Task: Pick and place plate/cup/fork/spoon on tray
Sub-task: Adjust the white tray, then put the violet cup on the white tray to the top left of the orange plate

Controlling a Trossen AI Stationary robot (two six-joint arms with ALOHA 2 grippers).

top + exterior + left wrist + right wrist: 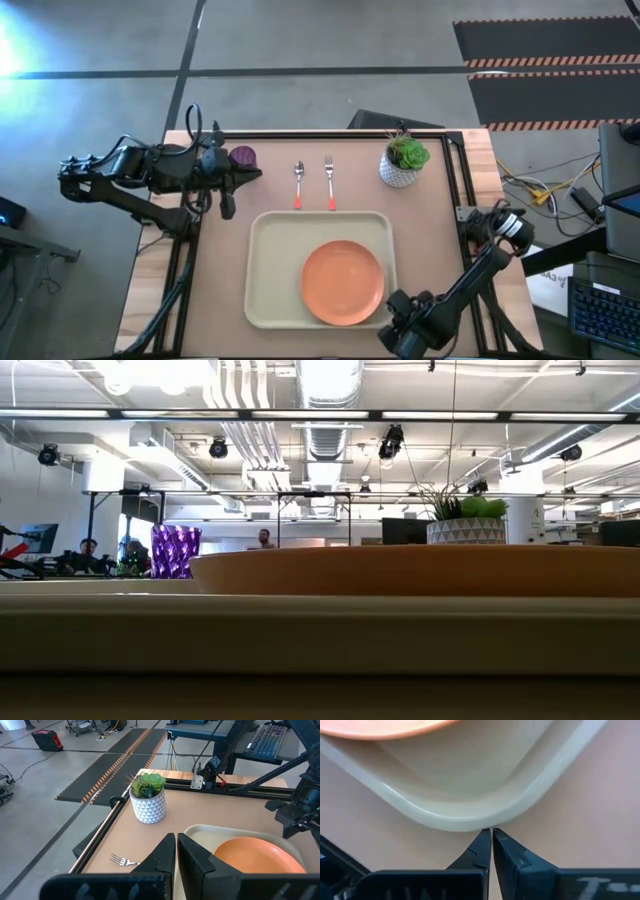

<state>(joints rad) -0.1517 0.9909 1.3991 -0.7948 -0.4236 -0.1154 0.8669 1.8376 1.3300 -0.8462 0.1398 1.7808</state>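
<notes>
The orange plate (343, 283) lies flat in the cream tray (270, 250), toward its near right. The purple cup (243, 157) stands upright on the table at the far left. The spoon (298, 183) and the fork (329, 183) lie side by side beyond the tray's far rim, heads pointing away. My left gripper (252, 176) is shut and empty, high above the table. It points toward the table's right, and its wrist view shows the fork (120, 860). My right gripper (492, 832) is shut at the tray's near right corner. My right gripper's shut fingertips (485, 836) stand at the outer edge of the rim of the tray's near right corner (470, 822). They come from the table's near right side. I cannot tell whether they touch the rim.
A white pot with a green plant (404, 160) stands at the far right of the table. Black rails (455, 170) run along the table's far and side edges. Bare table lies to the left and right of the tray.
</notes>
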